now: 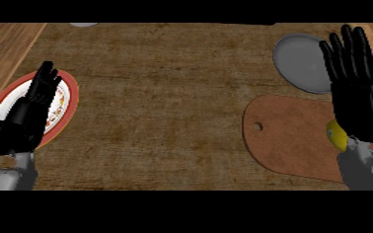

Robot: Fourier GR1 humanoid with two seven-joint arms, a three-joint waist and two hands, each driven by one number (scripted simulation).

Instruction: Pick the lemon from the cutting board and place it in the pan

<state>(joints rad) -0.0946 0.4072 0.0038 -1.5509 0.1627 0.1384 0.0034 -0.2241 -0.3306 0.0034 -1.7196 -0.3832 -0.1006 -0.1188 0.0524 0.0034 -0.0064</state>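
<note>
A: Right hand (355, 86) over the board (291, 143), fingers straight, holding nothing. Lemon (335, 135) sits half hidden under your wrist.

B: Risk: you'd nudge it off the board's edge, away from the pan (302, 64). Left hand (33, 108) rests open over a plate (67, 106).

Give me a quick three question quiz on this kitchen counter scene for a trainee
1. True or false: the lemon already lies in the pan.
2. What shows under the left hand? A) a red-rimmed plate B) a bowl C) a cup
3. Fill in: the right hand, fingers straight, partly hides the lemon, which lies on the ____.

Key: 1. False; it is on the cutting board, and the pan lies beyond the board. 2. A, the plate. 3. Cutting board.
</note>
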